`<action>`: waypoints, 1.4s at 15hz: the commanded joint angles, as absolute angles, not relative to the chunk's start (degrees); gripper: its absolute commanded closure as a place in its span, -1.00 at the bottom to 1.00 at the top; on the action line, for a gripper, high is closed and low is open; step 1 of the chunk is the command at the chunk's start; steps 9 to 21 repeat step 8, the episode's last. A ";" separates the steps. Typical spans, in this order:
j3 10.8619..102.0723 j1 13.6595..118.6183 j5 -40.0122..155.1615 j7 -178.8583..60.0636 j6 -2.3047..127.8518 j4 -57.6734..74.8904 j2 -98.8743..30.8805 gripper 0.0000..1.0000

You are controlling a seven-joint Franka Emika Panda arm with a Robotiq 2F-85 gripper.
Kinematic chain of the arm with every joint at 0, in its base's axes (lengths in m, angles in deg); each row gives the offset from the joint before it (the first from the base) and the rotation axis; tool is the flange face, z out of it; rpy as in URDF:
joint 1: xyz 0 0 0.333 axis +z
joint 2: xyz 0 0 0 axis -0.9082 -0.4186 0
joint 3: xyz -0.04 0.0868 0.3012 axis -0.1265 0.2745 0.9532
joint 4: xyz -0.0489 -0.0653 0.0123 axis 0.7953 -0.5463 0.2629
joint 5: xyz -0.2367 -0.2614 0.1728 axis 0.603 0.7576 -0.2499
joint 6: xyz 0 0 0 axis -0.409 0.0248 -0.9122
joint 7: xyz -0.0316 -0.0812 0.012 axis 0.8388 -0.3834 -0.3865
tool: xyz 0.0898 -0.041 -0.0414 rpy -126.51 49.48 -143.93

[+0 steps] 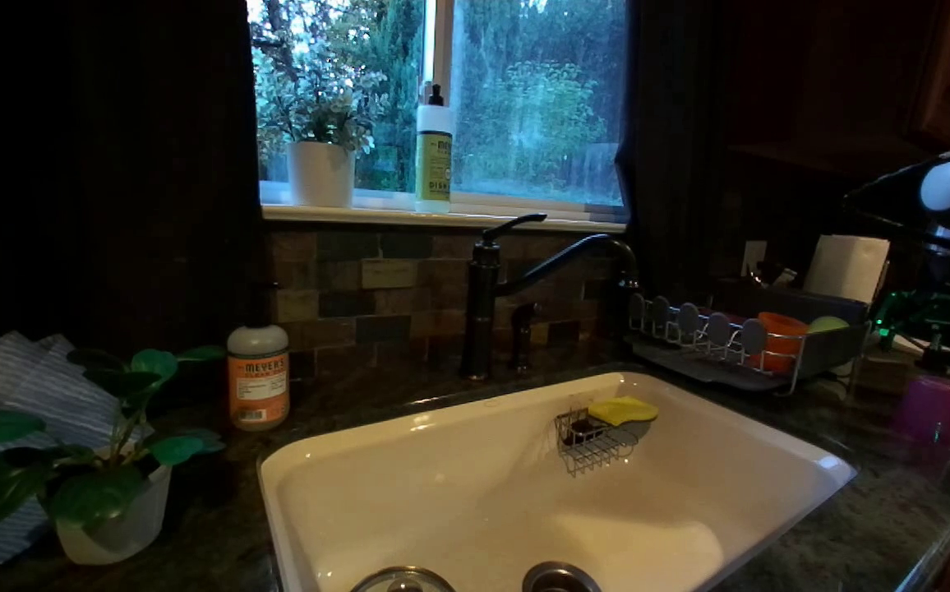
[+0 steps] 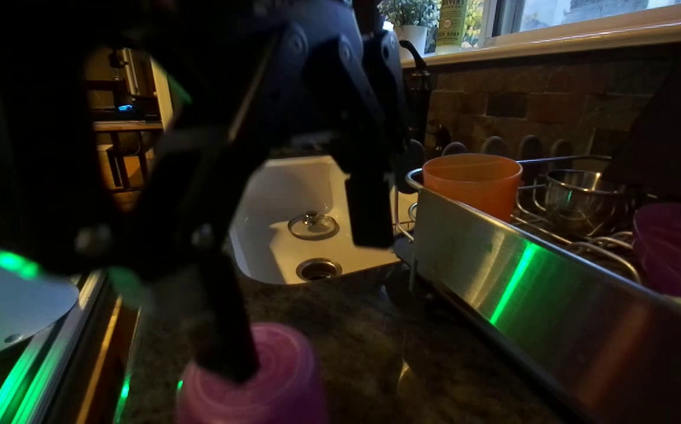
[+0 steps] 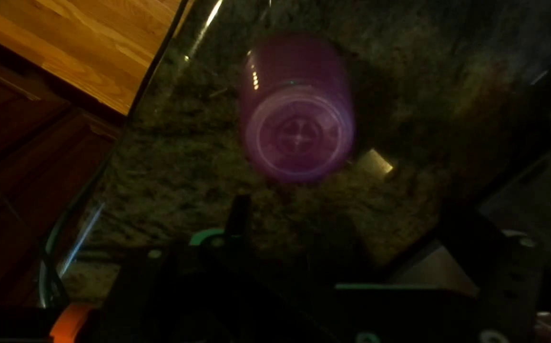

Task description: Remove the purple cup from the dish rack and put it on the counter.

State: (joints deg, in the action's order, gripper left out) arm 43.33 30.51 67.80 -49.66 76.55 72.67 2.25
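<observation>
Gripper (image 2: pixel 305 305): nearest the camera in an exterior view, dark and blurred across the upper left; your jaws stand wide apart, gripping nothing.
Purple cup (image 3: pixel 297 109): you have it bottom-up on the counter (image 3: pixel 175 143), upper centre of the wrist view, the speckled surface showing between it and your fingertips (image 3: pixel 239 216). At the bottom of an exterior view, left of centre, one finger overlaps its base; you cannot tell whether they touch.
Dish rack (image 2: pixel 493 259): right side of that frame, apart from the cup, its metal side panel slanting toward the lower right.
Inside the rack: an orange tub (image 2: pixel 464 191) near its corner, a steel bowl (image 2: pixel 579 203) to the right, a magenta dish (image 2: pixel 679 250) at the frame's right edge.
Sink (image 1: pixel 409 493): you see the white basin at lower centre of an exterior view; a yellow sponge (image 1: pixel 623 409) rests on a wire caddy (image 1: pixel 594 452) on its wall. A glass lid (image 2: pixel 317 229) lies inside, near the drain (image 2: pixel 318 269).
Faucet (image 1: pixel 479 321): dark, behind the sink, mid-frame.
Left of the sink: an orange-labelled soap bottle (image 1: pixel 259 386), with a potted plant (image 1: pixel 109 526) at lower left.
</observation>
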 commanded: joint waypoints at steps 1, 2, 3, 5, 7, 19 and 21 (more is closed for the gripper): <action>42.63 33.97 64.27 -59.95 67.05 74.40 16.12 -1.00; 42.97 35.09 63.86 -62.08 64.61 73.86 18.27 -1.00; 43.08 36.91 62.84 -63.94 62.97 73.12 19.40 -1.00; 43.41 35.56 64.35 -61.26 64.62 72.24 16.85 -1.00; 43.47 36.60 64.03 -62.11 63.63 72.42 19.02 -1.00; 43.46 36.66 64.00 -62.33 63.63 72.50 19.19 -1.00; 43.46 36.66 64.00 -62.33 63.63 72.50 19.19 -1.00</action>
